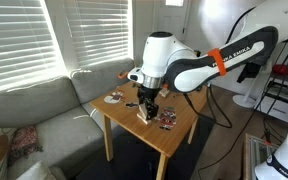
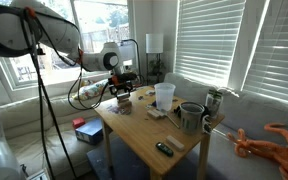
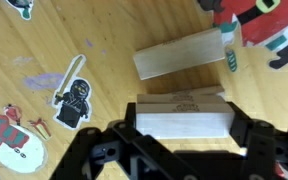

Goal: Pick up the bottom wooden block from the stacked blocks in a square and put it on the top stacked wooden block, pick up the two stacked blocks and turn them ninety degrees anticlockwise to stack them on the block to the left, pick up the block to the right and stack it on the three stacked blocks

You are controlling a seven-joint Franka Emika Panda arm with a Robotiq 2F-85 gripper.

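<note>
In the wrist view my gripper point(image 3: 182, 120) has its black fingers pressed on both ends of a pale tan wooden block stack point(image 3: 182, 112); the edge of a second block shows just behind the top one. Another single tan block point(image 3: 181, 58) lies flat on the table beyond it, apart from the stack. In both exterior views the gripper point(image 1: 144, 104) point(image 2: 124, 92) points down onto the blocks point(image 1: 144, 114) point(image 2: 124, 104) on the wooden table point(image 1: 179, 135). Other blocks are on the table near the clear cup and the remote.
Stickers lie on the tabletop: a black ninja point(image 3: 76, 101), a Santa figure point(image 3: 10, 135) and a red figure point(image 3: 264, 25). A clear cup point(image 2: 164, 95), a metal mug point(image 2: 191, 117) and a dark remote point(image 2: 164, 149) stand on the table. A sofa point(image 1: 34, 110) adjoins it.
</note>
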